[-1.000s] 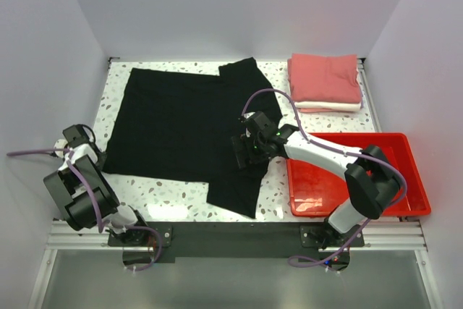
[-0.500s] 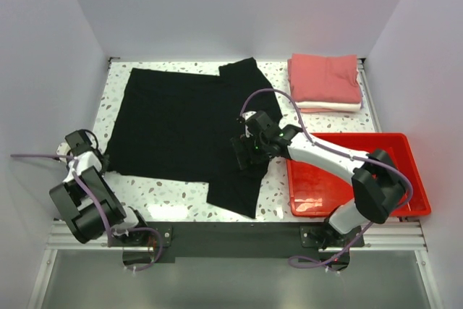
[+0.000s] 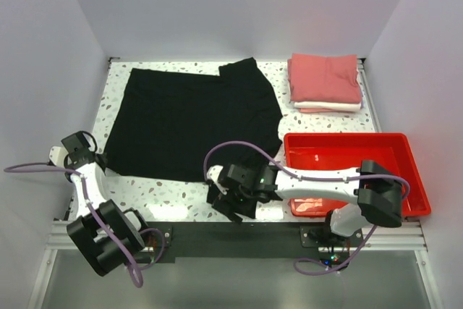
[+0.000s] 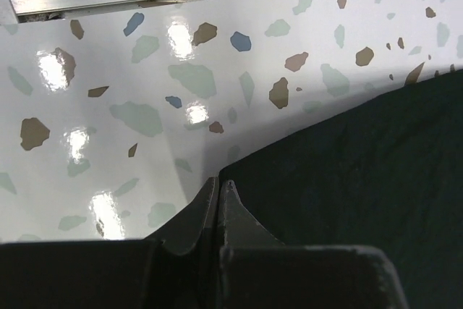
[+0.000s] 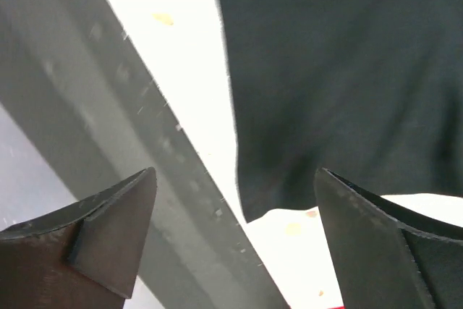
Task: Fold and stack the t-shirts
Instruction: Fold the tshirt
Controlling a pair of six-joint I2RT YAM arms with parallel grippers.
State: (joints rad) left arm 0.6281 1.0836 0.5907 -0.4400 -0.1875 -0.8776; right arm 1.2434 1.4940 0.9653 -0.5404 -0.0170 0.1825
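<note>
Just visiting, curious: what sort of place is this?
Probably a robot test booth: white walls box in a speckled tabletop, two robot arms are bolted at its near edge, and a plain black cloth t-shirt lies spread out.

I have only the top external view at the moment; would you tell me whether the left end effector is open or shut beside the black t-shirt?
Observer: Shut. In the left wrist view, the left end effector has its fingers pressed together, tips right at the black t-shirt edge on the table. I cannot tell whether any cloth is pinched.
Operator: Thank you. How does the right one stand near the front edge?
Observer: In the right wrist view, the right end effector is wide open. A corner of the shirt lies between its fingers, not gripped.
</note>
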